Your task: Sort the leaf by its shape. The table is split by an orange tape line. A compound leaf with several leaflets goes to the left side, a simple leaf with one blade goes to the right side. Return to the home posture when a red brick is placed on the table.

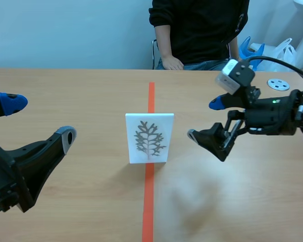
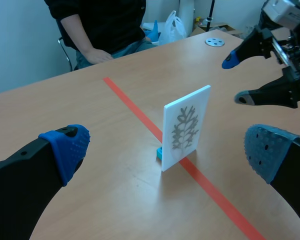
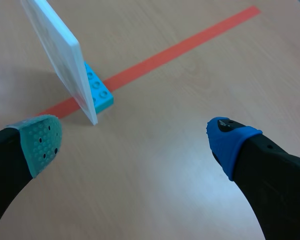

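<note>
A white card (image 1: 149,137) printed with a grey many-lobed leaf stands upright on the orange tape line (image 1: 151,98), propped by a small blue brick (image 3: 97,88) behind it. In the left wrist view the card (image 2: 185,126) faces me, ahead of my open left gripper (image 2: 167,152). My left gripper (image 1: 38,118) sits low at the table's left, well away from the card. My right gripper (image 1: 204,119) hovers open just right of the card, above the table. From the right wrist the card (image 3: 58,52) appears edge-on, ahead of the grey-green padded finger (image 3: 39,141).
A person in a black top (image 1: 199,30) sits across the table, one hand at its far edge. A round grey disc (image 1: 278,84) lies at the far right. White and blue bags (image 1: 272,49) stand behind the table.
</note>
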